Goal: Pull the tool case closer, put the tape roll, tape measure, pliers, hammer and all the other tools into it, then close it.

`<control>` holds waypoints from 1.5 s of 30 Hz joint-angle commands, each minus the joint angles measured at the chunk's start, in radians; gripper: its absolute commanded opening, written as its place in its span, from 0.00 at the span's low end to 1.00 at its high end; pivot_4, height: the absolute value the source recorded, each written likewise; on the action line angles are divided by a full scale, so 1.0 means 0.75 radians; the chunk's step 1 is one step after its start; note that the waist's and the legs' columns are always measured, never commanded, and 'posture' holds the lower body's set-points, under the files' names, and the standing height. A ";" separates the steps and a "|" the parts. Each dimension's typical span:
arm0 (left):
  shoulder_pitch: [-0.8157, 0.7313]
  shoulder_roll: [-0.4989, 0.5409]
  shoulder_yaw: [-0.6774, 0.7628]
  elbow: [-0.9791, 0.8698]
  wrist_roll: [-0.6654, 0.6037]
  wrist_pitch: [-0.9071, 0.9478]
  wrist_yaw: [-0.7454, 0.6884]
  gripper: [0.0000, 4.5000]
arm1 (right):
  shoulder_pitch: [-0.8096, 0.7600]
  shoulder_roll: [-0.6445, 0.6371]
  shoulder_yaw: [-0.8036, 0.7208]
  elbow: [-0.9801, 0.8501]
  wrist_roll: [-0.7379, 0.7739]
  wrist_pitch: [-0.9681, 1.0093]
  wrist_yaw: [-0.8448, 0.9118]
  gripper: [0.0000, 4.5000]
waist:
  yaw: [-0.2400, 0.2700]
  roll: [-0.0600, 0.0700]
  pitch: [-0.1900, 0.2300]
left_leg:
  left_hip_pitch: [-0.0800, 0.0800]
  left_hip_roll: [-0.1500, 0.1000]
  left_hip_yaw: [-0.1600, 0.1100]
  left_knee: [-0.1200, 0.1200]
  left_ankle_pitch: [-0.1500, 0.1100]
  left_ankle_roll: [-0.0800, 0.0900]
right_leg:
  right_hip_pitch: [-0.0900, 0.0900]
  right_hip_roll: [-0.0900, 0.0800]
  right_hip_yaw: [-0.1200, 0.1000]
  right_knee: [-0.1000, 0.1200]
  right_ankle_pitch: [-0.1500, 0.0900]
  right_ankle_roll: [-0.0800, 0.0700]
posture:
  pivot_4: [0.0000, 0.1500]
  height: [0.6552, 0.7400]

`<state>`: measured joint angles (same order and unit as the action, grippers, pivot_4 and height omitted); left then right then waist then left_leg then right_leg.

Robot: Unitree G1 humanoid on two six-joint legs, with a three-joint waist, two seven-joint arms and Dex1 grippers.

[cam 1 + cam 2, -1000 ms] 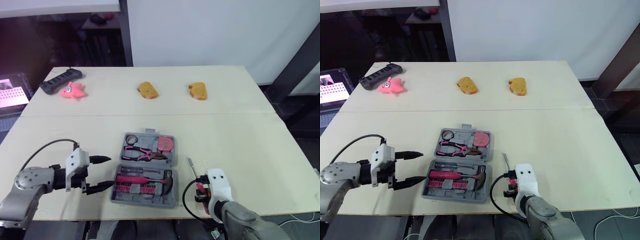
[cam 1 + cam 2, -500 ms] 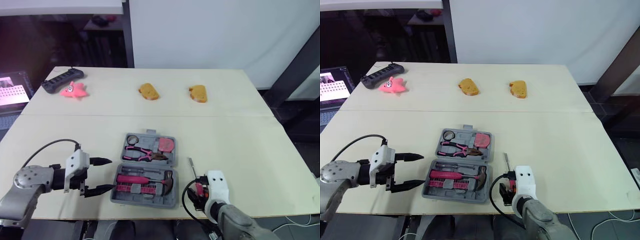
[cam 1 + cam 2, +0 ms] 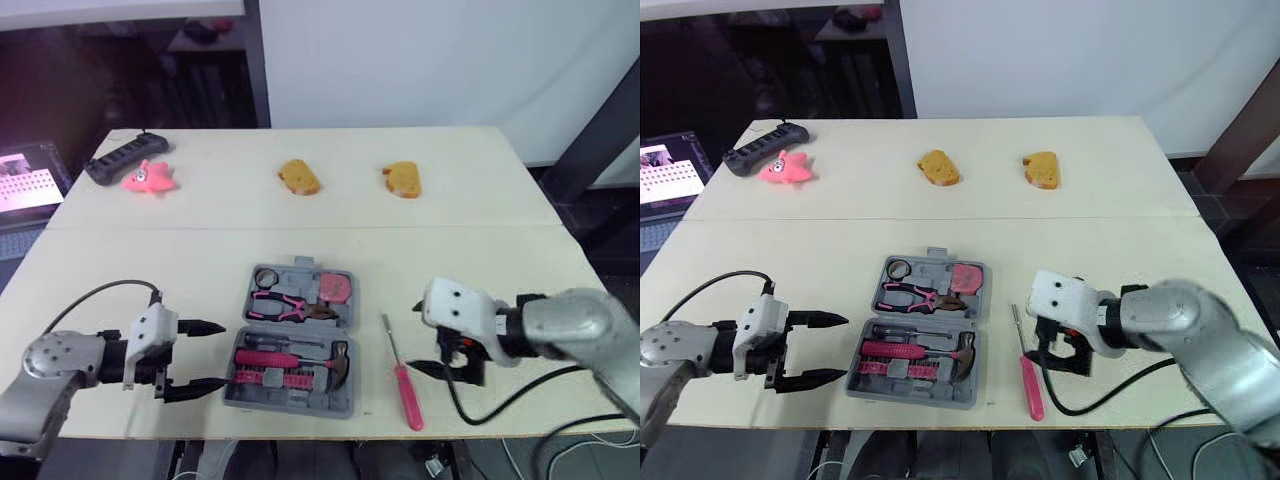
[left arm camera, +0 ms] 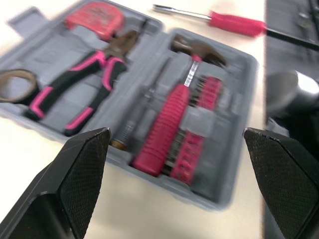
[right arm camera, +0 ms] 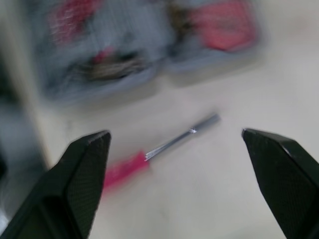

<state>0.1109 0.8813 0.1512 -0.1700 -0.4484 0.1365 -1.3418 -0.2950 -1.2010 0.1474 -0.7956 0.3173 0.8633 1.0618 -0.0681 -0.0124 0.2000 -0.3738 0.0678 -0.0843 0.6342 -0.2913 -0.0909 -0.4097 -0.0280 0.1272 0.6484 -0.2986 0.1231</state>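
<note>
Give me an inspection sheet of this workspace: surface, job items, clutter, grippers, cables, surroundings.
Surface: pale table, seam across it.
Job's things: tool case open, holding tape roll, pliers, tape measure, hammer; red screwdriver on the table right of it.
Clutter: pink toy, black power strip, two orange bread pieces, far side.
Grippers: left gripper open, left of the case; right gripper open, beside the screwdriver.
Cables: black cable at left arm, another below the right.
Surroundings: laptop screen far left; white wall behind.
</note>
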 commanded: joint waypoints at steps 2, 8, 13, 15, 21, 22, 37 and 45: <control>-0.022 0.061 0.008 -0.083 -0.042 -0.023 -0.091 1.00 | -0.181 -0.044 0.349 0.306 -0.402 -0.879 0.400 0.99 | -0.005 -0.002 0.001 | -0.001 0.000 0.001 -0.002 0.000 0.000 | -0.001 -0.001 0.000 -0.003 0.002 0.004 | 1.00 1.00; -0.010 0.075 0.004 -0.182 -0.064 0.018 -0.081 1.00 | -0.379 0.142 0.648 0.676 -0.853 -1.713 0.469 0.99 | -0.002 -0.001 0.001 | -0.002 0.000 0.002 -0.003 -0.001 0.001 | -0.005 -0.001 0.000 0.001 0.002 0.004 | 1.00 1.00; 0.047 0.070 0.007 -0.248 -0.063 0.029 -0.056 1.00 | -0.431 0.254 0.730 0.812 -1.009 -1.966 0.463 0.99 | -0.001 -0.001 0.002 | -0.001 0.000 0.002 -0.002 0.000 0.001 | -0.004 -0.001 0.000 0.004 0.003 0.003 | 1.00 1.00; 0.067 0.068 0.010 -0.270 -0.070 0.033 -0.051 1.00 | -0.437 0.295 0.744 0.840 -1.044 -2.000 0.458 0.99 | -0.001 -0.001 0.002 | 0.000 0.000 0.002 -0.001 0.000 0.000 | -0.003 -0.001 0.000 0.005 0.003 0.003 | 1.00 1.00; 0.083 0.065 0.012 -0.263 -0.055 0.025 -0.034 1.00 | -0.448 0.395 0.782 0.939 -1.159 -2.052 0.462 0.99 | -0.001 0.000 0.002 | 0.002 0.000 0.000 0.005 0.001 -0.001 | 0.001 0.000 0.000 0.008 0.003 0.001 | 1.00 1.00; 0.086 0.064 0.012 -0.265 -0.054 0.025 -0.029 1.00 | -0.446 0.403 0.788 0.961 -1.174 -2.053 0.463 0.99 | -0.001 -0.001 0.002 | 0.002 0.000 0.001 0.006 0.001 -0.001 | 0.001 0.000 0.000 0.008 0.003 0.000 | 1.00 1.00; 0.036 0.052 -0.028 -0.245 -0.042 0.034 0.020 1.00 | -0.423 0.477 0.683 0.994 -1.144 -2.045 0.375 0.07 | -0.006 -0.014 -0.005 | 0.024 0.001 0.000 0.013 -0.001 0.003 | 0.023 0.002 0.001 0.009 0.002 -0.006 | 1.00 1.00; -0.025 0.002 -0.079 -0.167 -0.006 0.000 0.039 1.00 | -0.352 0.261 0.192 0.620 -0.549 -0.760 0.662 0.07 | 0.026 0.003 0.005 | 0.018 -0.001 0.000 0.015 -0.001 0.003 | 0.021 0.000 0.002 0.009 0.002 -0.006 | 1.00 1.00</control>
<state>0.0986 0.8873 0.0891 -0.2912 -0.4570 0.1581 -1.3162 -0.5838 -0.9639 0.3758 -0.2257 -0.2064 -0.0040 1.4877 -0.0487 -0.0098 0.2038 -0.3607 0.0672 -0.0844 0.6457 -0.2927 -0.0881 -0.3941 -0.0277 0.1285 0.6549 -0.2969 0.1189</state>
